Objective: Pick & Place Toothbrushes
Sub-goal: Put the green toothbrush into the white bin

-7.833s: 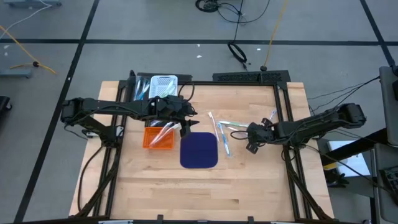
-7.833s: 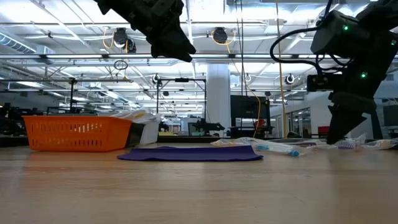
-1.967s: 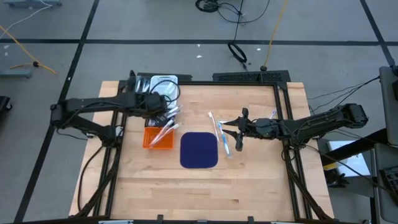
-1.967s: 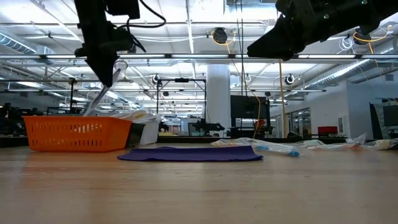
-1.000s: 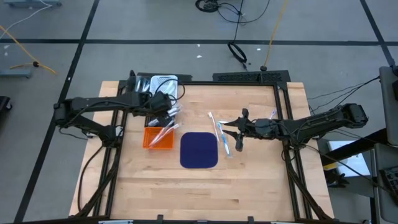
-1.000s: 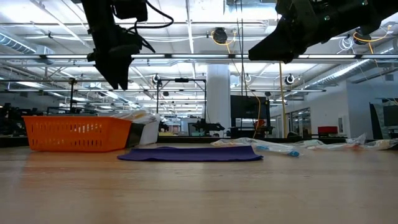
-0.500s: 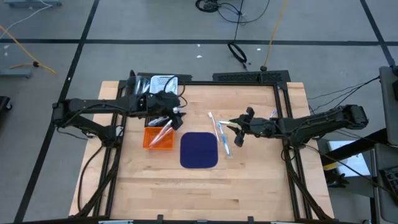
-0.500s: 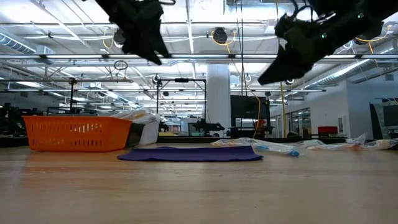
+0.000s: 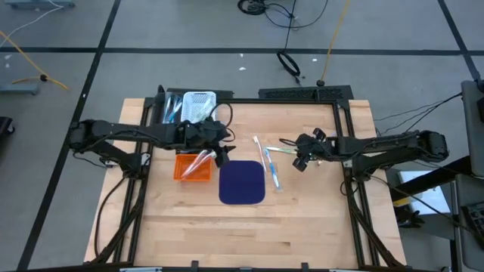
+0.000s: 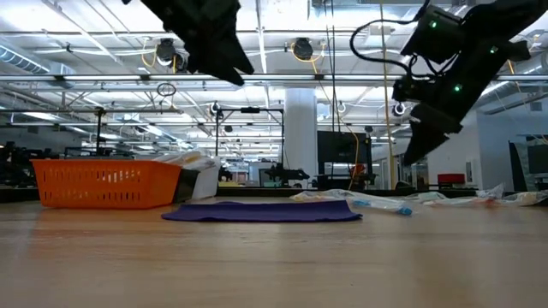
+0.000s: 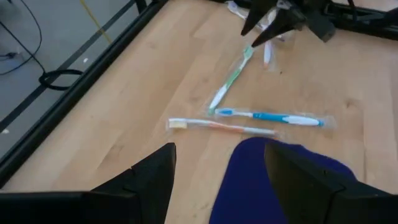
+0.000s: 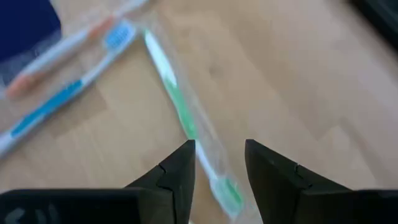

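Three wrapped toothbrushes [image 9: 269, 162] lie on the tabletop [image 9: 302, 219] right of center, beside the blue mat [image 9: 242, 183]. Right gripper [image 9: 299, 160] hovers over the green one [image 12: 180, 109], fingers [image 12: 177, 177] parted, empty. Left gripper [image 9: 221, 155], fingers [image 11: 155, 174] wide, hangs by the orange basket [image 9: 193, 167], which holds more.

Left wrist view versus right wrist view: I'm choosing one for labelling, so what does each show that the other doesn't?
Only the left wrist view shows the right pincer and the open left pincer. Only the right wrist view shows the right pincer's open fingers up close. Both share the green toothbrush, blue toothbrush, orange toothbrush and dark blue mat.
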